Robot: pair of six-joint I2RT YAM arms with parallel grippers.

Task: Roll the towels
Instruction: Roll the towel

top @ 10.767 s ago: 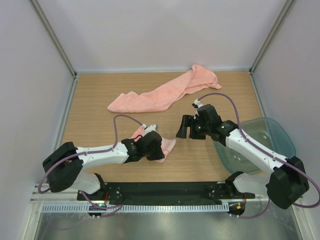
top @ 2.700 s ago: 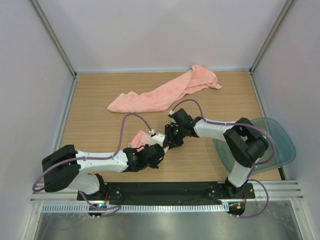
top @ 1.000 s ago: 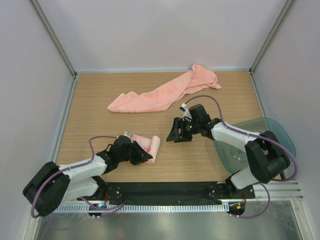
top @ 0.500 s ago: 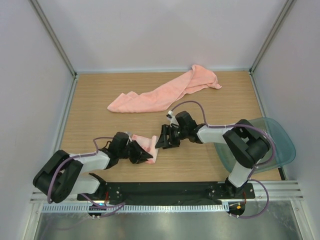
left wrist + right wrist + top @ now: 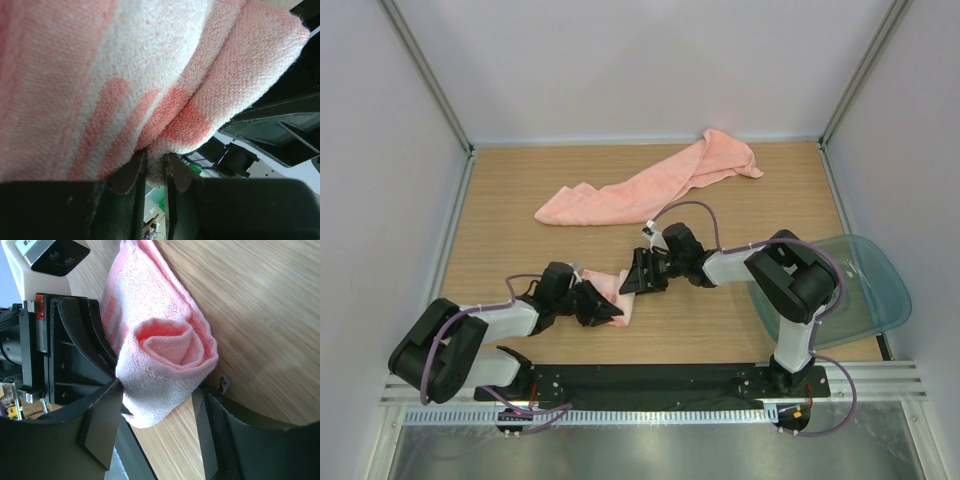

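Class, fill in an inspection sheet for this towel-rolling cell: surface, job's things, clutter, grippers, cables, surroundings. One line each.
Surface: wood-grain table; no spills seen.
Job's things: small towel, striped, partly rolled, front centre; long towel loose and unrolled at the back.
Clutter: teal tray at the table's right edge.
Grippers: left gripper shut on the small towel's edge; right gripper open, jaws either side of the roll's end.
Cables: purple cables loop over each arm; no snag seen.
Surroundings: pale walls on three sides.
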